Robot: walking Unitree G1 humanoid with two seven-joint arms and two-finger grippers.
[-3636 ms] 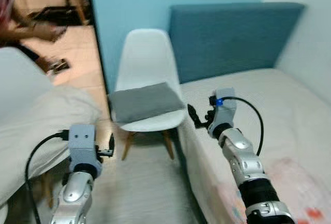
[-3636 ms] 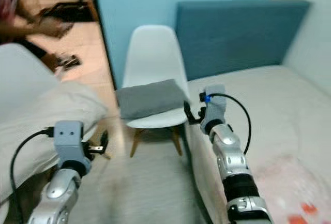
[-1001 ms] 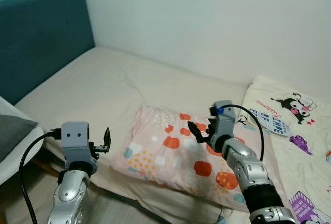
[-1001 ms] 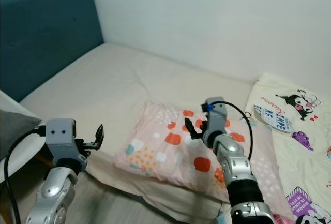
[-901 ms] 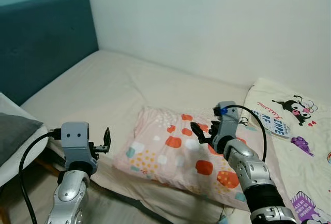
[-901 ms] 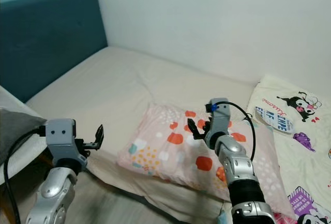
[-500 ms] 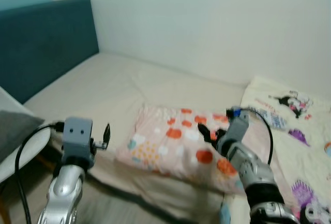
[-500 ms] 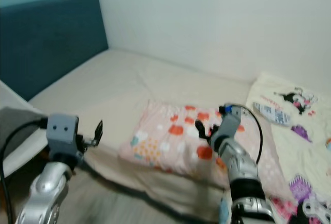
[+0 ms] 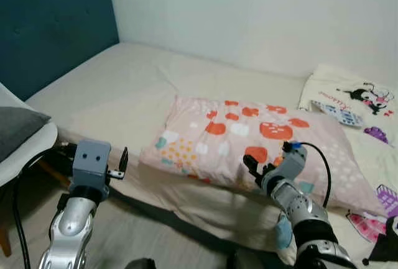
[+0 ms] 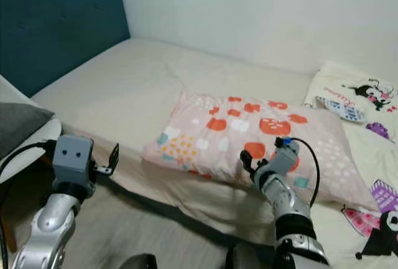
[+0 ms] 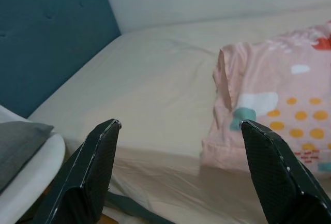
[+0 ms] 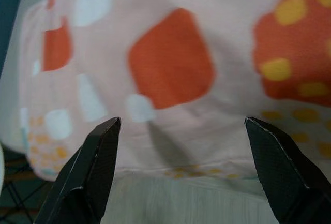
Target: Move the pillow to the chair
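- The chair (image 9: 25, 148) sits at the far left, about 9 o'clock in the head view, with a grey cushion (image 9: 15, 129) on its seat; the pillow has not reached it yet
- The left gripper (image 9: 122, 160) hangs at about 8 o'clock, short of the bed's (image 9: 118, 95) near edge, its two black fingers (image 11: 90, 169) spread wide with nothing between them
- The pillow (image 9: 249, 138) lies flat on the bed at centre, its long side running from 9 to 3 o'clock; it is pink with orange, white and yellow patches
- The right gripper (image 9: 256, 171) is at about 5 o'clock, just at the pillow's near edge, fingers (image 12: 88, 167) splayed wide and pinching nothing; the wrist view looks straight at the fabric
- The pillow looks soft, light and floppy, so it will likely sag and fold when lifted by one side; the cloth is not slippery. A firm pinch on a thick bunch of the near edge or a corner seems the best hold, probably with both grippers sharing the load
- A cartoon-print blanket (image 9: 360, 104) lies at 3 o'clock
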